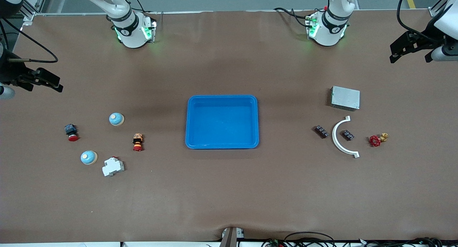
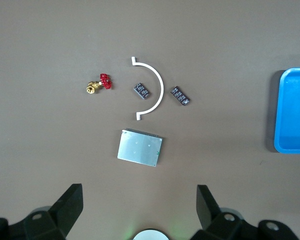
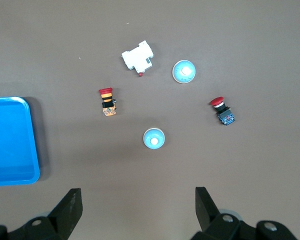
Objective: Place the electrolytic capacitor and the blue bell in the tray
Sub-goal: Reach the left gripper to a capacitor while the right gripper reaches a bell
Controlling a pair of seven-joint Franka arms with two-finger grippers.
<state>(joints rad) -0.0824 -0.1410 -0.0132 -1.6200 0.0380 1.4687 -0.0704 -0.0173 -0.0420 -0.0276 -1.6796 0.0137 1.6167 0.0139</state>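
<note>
From my remote seat, nearest me lies one pale blue dome-shaped bell (image 1: 88,157), with a second blue bell (image 1: 116,119) farther back, both toward the right arm's end. The bright blue shallow plastic tray (image 1: 222,145) sits mid-table, empty. The right gripper (image 1: 34,79) and left gripper (image 1: 411,47) wait over the table's ends, fingers spread wide, holding nothing.

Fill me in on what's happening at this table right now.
Nothing is being handled yet. The bright blue shallow plastic tray sits mid-table with nothing in it. Two light blue dome-shaped bells lie toward the right arm's end. The left pincer and right pincer both wait open, up at the table's ends.
</note>
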